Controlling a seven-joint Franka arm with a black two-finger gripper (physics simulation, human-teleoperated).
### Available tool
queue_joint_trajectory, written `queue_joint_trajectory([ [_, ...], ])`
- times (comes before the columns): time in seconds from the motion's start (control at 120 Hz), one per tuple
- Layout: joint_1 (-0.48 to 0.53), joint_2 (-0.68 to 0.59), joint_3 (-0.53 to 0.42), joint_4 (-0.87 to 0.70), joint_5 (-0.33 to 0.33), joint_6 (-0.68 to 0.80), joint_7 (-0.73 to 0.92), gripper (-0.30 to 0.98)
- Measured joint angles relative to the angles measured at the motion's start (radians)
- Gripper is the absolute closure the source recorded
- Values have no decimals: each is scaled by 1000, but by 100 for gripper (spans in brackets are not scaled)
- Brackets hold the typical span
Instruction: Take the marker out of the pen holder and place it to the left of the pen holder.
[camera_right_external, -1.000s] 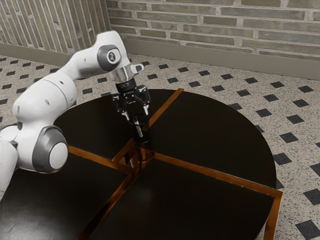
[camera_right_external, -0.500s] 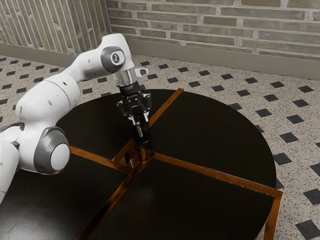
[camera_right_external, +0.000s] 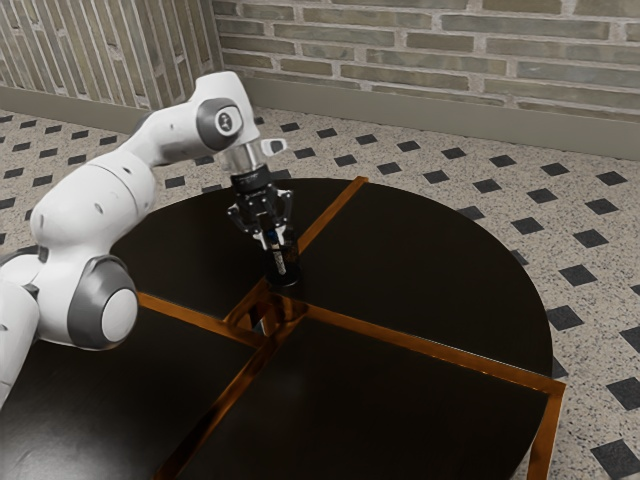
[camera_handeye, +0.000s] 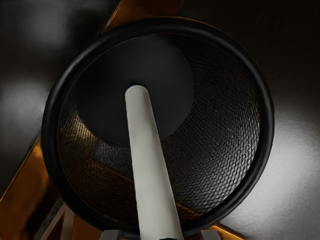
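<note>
My gripper (camera_right_external: 273, 241) is over the pen holder (camera_right_external: 286, 281), its fingers around the upper part of the marker (camera_right_external: 280, 262). In the wrist view the two fingertips of the gripper (camera_handeye: 160, 235) stand on opposite sides of the marker (camera_handeye: 151, 175), with a gap on each side, so it is open. The marker is white and leans inside the round, black mesh pen holder (camera_handeye: 267, 120), its lower end on the holder's floor. A blue part shows near its top, where the fingers partly hide it.
The round dark table (camera_right_external: 430, 260) has orange-brown wooden strips (camera_right_external: 430, 349) crossing it. A framed opening (camera_right_external: 258, 318) lies close to the pen holder, toward the exterior view's lower left. The table's curved edge runs around the exterior view's right.
My hand has come down to the marker's top, then shifted slightly toward the exterior view's left. The fingers stand closer together than a second ago. The pen holder has stayed put.
</note>
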Motion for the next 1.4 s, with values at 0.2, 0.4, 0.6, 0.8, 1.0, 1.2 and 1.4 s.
queue_joint_trajectory([
  [0.2, 2, -1, 5, 1, 0, -5, 1, 62],
  [0.4, -3, -22, 4, -7, 1, -13, 1, 66],
  [0.6, 0, -91, 6, -38, 5, -31, 2, 72],
  [0.8, 133, -278, -98, -114, 6, -57, 5, 74],
  [1.0, 284, -115, -138, -108, -243, 102, 9, 76],
  [1.2, 337, 11, -130, -127, -451, 217, 45, 76],
  [1.4, 379, 60, -137, -166, -499, 261, 99, 76],
])
